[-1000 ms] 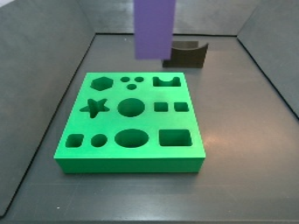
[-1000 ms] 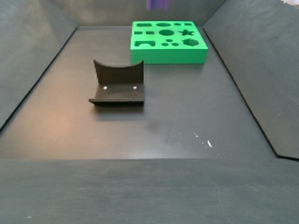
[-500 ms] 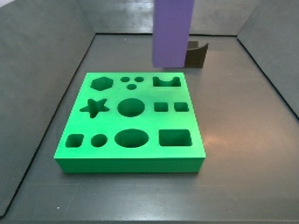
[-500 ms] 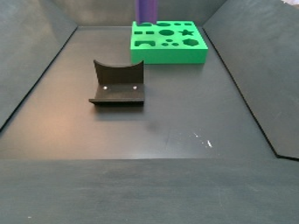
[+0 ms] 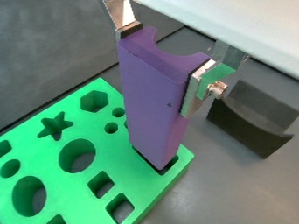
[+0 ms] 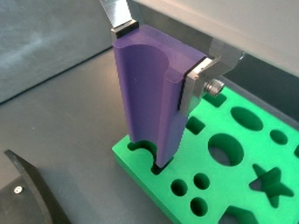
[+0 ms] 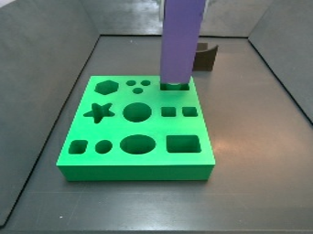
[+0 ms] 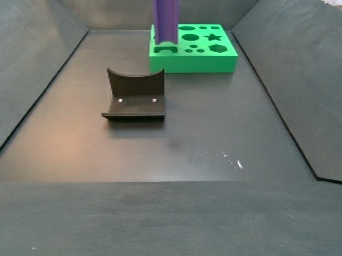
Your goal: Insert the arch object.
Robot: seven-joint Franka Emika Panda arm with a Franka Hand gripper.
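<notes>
Dark matte tabletop [image 8: 174,160], grey walls. In a wrist view the end effector [image 5: 158,52] clamps the arch object [image 5: 152,105], a smooth purple column, its foot just above the green board [image 5: 138,171]. In a side view it stands upright [image 7: 184,41], with the dark fixture [image 8: 134,97] well apart.

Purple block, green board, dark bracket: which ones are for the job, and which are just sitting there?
For the job:
- purple arch object, upright, its lower end at the board's arch hole
- gripper, gripping it
- green board

Just sitting there:
- fixture, on the floor apart from the board
</notes>
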